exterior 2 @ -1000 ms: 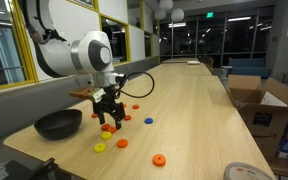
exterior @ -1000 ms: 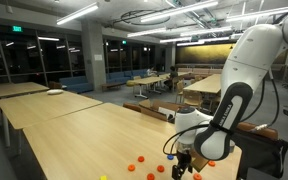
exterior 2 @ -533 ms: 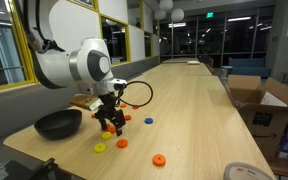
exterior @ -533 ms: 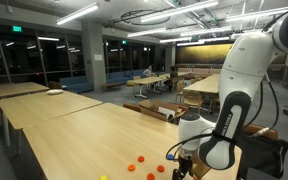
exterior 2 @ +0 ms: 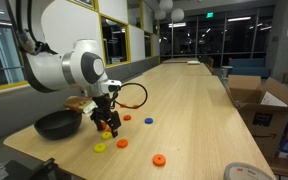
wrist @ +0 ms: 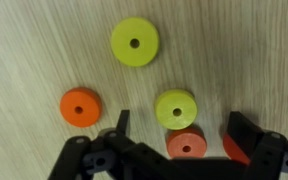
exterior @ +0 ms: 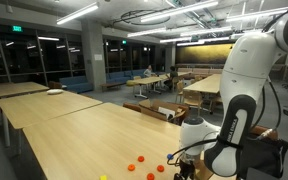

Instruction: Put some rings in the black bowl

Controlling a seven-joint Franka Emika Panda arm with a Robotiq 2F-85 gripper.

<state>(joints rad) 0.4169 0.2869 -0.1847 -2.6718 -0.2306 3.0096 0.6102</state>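
Note:
My gripper [wrist: 184, 135] is open and hangs low over a cluster of rings on the wooden table. Between its fingers lie a yellow-green ring [wrist: 175, 106] and an orange-red ring [wrist: 187, 145]; a third, red ring [wrist: 233, 150] peeks out by the right finger. Outside the jaws are a larger-looking yellow-green ring [wrist: 134, 43] and an orange ring [wrist: 80, 106]. In an exterior view the gripper [exterior 2: 106, 126] stands just beside the black bowl [exterior 2: 59, 124], which looks empty. Nothing is held.
More rings lie scattered on the table: yellow [exterior 2: 100, 147], orange [exterior 2: 122, 143], orange [exterior 2: 159, 159] and blue [exterior 2: 149, 121]. The table edge [exterior 2: 44, 155] runs close behind the bowl. A cardboard box [exterior 2: 254, 105] stands beyond the far side.
The gripper has come down closer to the table over the rings, staying open. The rings and the bowl have not moved.

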